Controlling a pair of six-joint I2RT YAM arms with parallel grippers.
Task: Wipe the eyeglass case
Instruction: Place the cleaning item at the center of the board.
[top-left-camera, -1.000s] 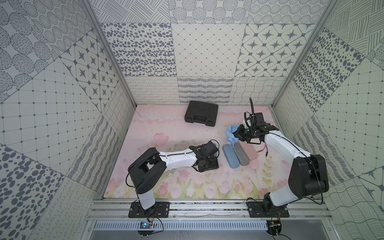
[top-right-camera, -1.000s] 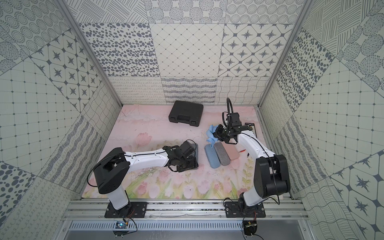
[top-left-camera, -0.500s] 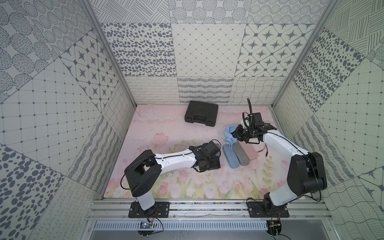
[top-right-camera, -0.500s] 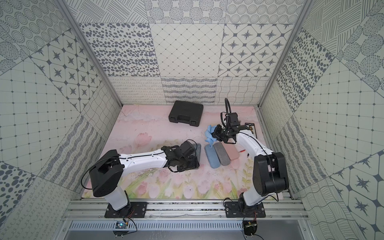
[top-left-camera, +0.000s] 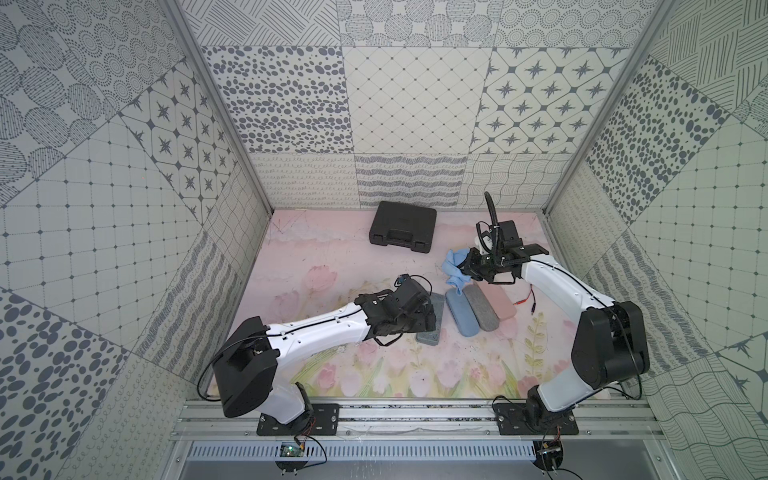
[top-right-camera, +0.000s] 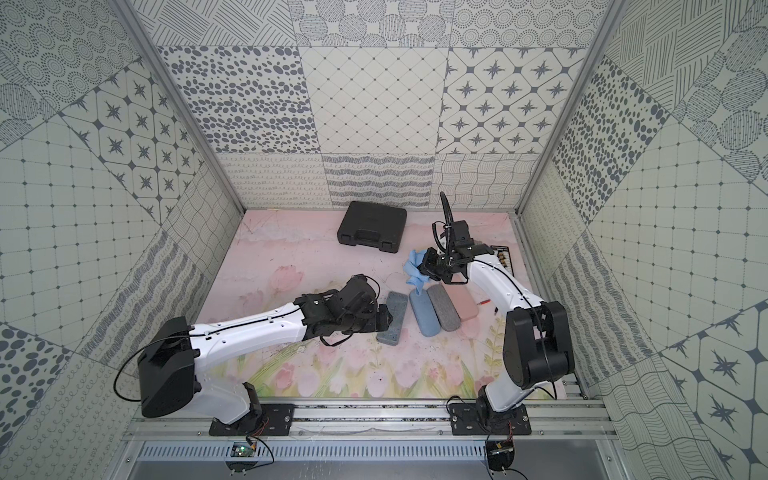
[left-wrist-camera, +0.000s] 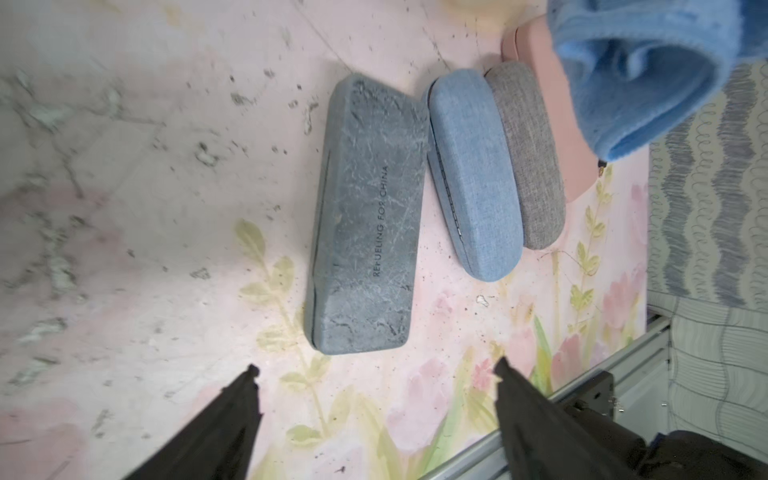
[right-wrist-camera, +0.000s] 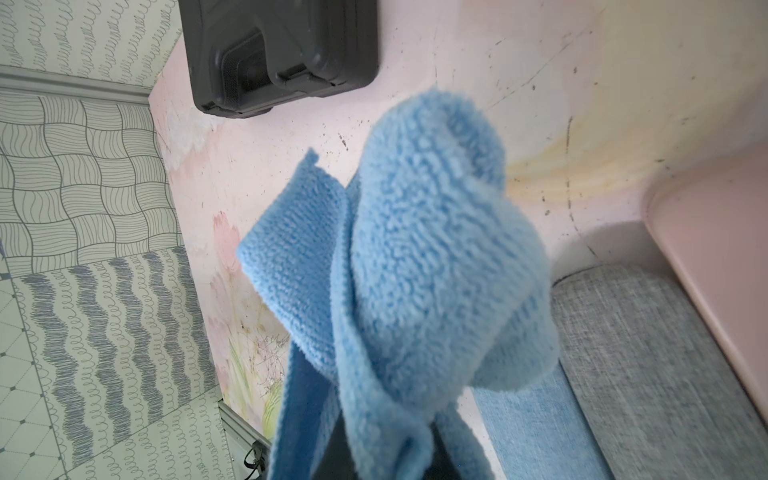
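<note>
Left wrist view: eyeglass case (left-wrist-camera: 365, 216) lies lengthwise front-to-back before wide-open left pincer (left-wrist-camera: 377, 366); right pincer (top-left-camera: 466, 266) clamps cloth (top-left-camera: 454, 272).

The blue cloth (right-wrist-camera: 415, 257) buries the jaws of the right gripper (top-left-camera: 467, 266) in the right wrist view. From the right wrist, the frame edge cuts off the pink case (right-wrist-camera: 715, 257) and the black toolbox (right-wrist-camera: 282, 54). From the left wrist, the cloth is blurred and covers much of the pink case. In a top view, a small red item (top-left-camera: 523, 300) nearby is too small for me to name.
</note>
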